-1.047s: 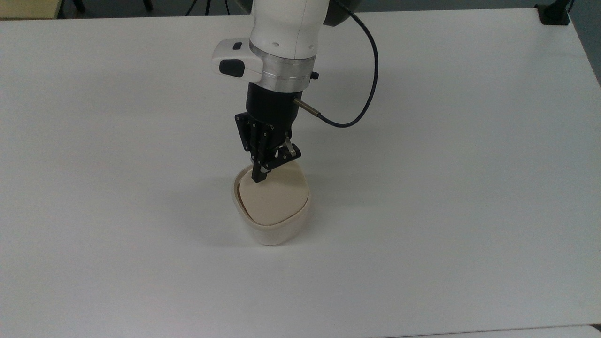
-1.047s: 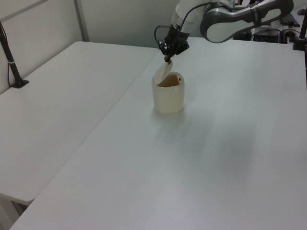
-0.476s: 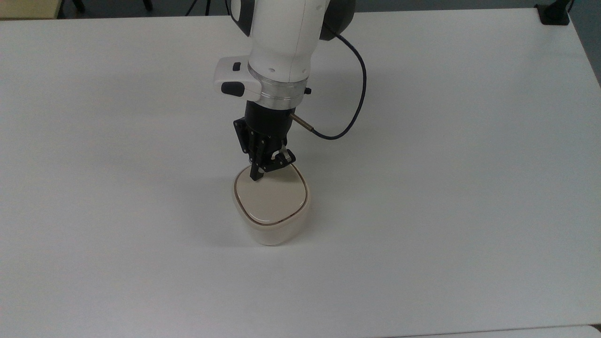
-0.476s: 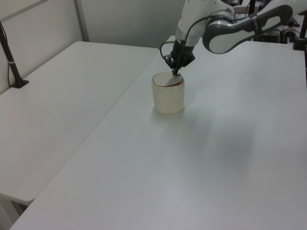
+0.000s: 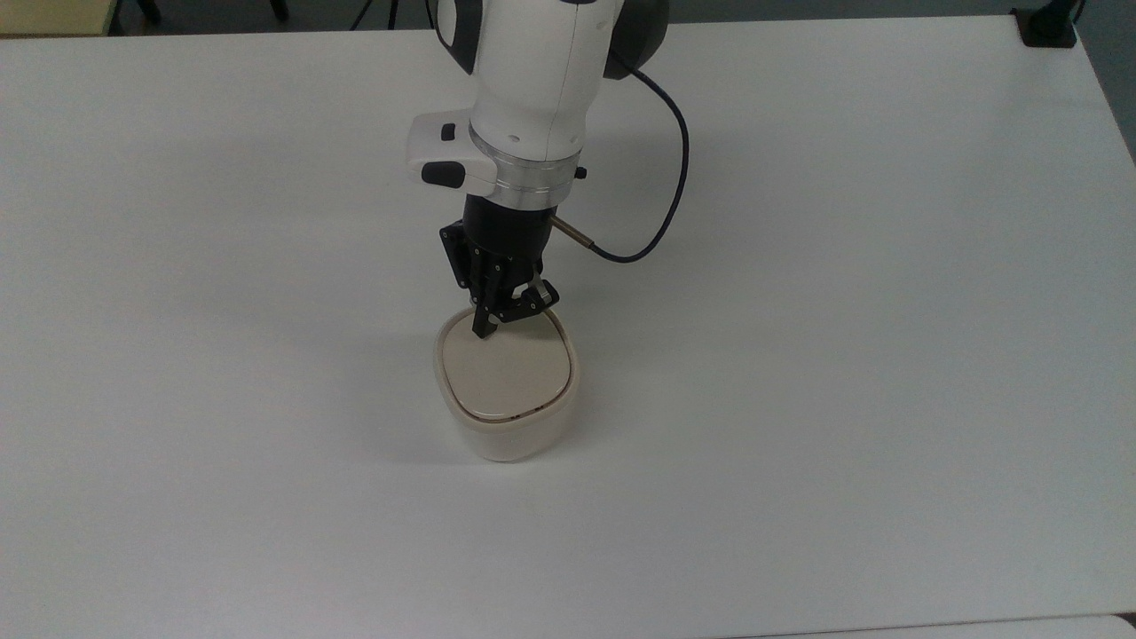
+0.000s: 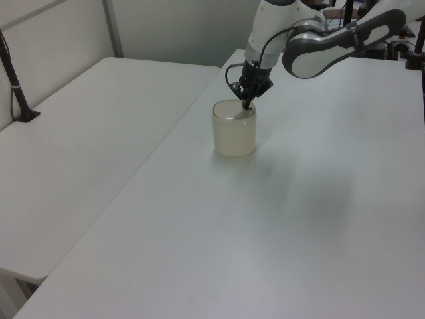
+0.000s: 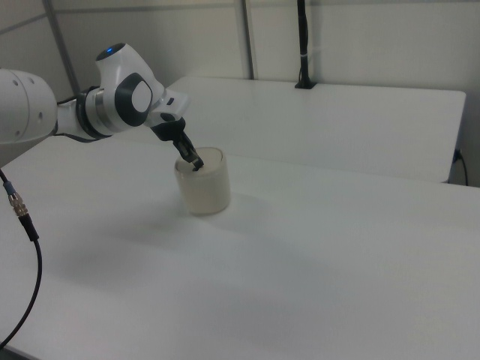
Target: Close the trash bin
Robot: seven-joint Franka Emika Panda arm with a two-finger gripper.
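Bin: the small cream-white plastic trash bin [image 5: 506, 390] with rounded corners stands upright on the big white table [image 5: 843, 355]. In the top view it sits near the middle of the table, a bit toward the bottom edge. In the left view the bin [image 6: 234, 129] is just below the arm's black end. In the right view the bin [image 7: 202, 181] is to the right of the white arm.

Lid: the flat beige lid [image 5: 504, 368] lies down inside the bin's rim. It looks a little sunk below the rim, so the bin looks shut. A thin dark line runs along the lid's edge on the side nearest the bottom of the top view.

Gripper: the black two-finger gripper [image 5: 493, 325] points down at the lid's far edge, the edge nearest the arm. Its two fingers are pressed close together and pinch nothing. The tip touches the lid, or is right on top of it; I cannot tell which.

Arm: the white robot arm [image 5: 532, 80] comes in from the top edge of the top view. A thin dark cable [image 5: 661, 213] loops out from its black wrist to the top view's right.

Table: a second white table [image 6: 86, 146] stands beside the first one, on the left view's left.
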